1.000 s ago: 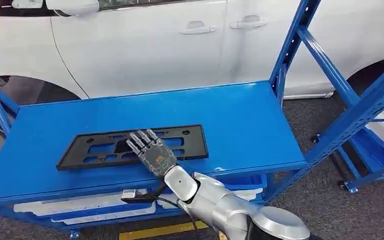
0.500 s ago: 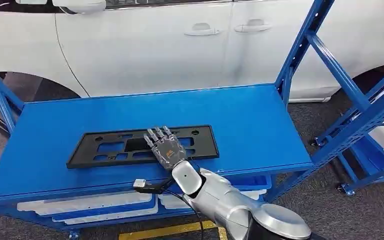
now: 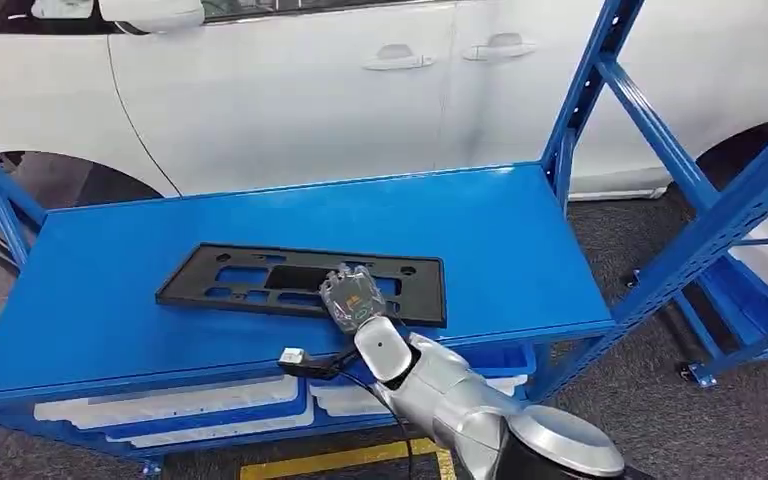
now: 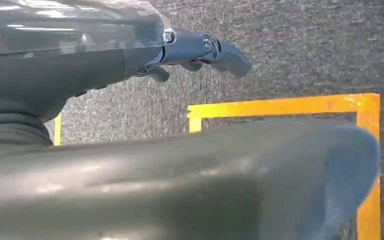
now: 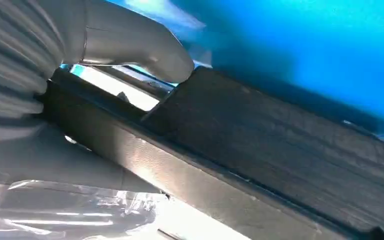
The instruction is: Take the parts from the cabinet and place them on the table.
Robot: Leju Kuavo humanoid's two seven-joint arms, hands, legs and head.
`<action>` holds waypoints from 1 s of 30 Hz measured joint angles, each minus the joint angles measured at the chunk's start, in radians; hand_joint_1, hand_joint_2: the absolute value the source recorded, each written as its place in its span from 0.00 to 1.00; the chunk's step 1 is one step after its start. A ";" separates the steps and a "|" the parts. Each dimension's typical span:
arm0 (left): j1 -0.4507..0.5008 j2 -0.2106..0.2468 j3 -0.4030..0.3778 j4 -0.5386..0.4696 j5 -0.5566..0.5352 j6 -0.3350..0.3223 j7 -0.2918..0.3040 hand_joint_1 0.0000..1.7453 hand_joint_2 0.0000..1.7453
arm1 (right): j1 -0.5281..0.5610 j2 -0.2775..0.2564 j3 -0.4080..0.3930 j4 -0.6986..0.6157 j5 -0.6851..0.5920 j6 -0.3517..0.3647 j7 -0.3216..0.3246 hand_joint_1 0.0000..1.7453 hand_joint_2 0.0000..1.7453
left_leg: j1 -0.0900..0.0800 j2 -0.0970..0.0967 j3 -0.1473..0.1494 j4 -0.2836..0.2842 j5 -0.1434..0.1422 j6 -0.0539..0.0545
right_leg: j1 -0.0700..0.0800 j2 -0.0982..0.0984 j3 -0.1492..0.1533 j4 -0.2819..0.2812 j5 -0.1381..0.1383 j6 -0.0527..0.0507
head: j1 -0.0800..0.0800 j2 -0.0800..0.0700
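Black plate frame on the blue shelf, near edge clamped by right hand; white car behind.

matt black plastic frame, glossy blue shelf

Right arm: brushed silver housings, rounded, with a large disc-shaped joint cap near the body and a pale spherical wrist segment. A black cable ending in a small white connector runs beside the wrist. Right robot hand: translucent grey back plate bearing orange and green markings. Left robot hand: grey ribbed cover, thick grey thumb, darker fingers.
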 joint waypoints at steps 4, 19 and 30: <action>0.003 0.001 0.000 0.000 -0.001 -0.002 -0.021 0.00 0.00 | 0.003 0.000 -0.009 0.003 0.007 -0.011 -0.002 1.00 1.00 | 0.004 0.000 -0.068 0.145 -0.027 -0.011 | 0.000 0.001 -0.001 0.003 -0.001 0.001 | 0.000 0.000; -0.001 -0.007 0.000 0.000 0.016 -0.034 -0.138 0.00 1.00 | -0.009 0.000 -0.154 -0.065 -0.018 -0.211 -0.128 1.00 1.00 | 0.002 -0.001 0.059 -0.133 0.082 0.044 | -0.002 0.007 -0.171 0.339 -0.134 0.052 | 0.000 0.000; -0.002 -0.017 0.044 0.000 0.132 -0.151 -0.289 0.00 1.00 | 0.156 -0.027 -0.660 -0.820 -1.000 0.028 -0.830 1.00 1.00 | 0.002 0.000 0.018 -0.034 0.005 0.001 | -0.001 -0.004 -0.030 0.013 0.006 0.002 | 0.000 0.000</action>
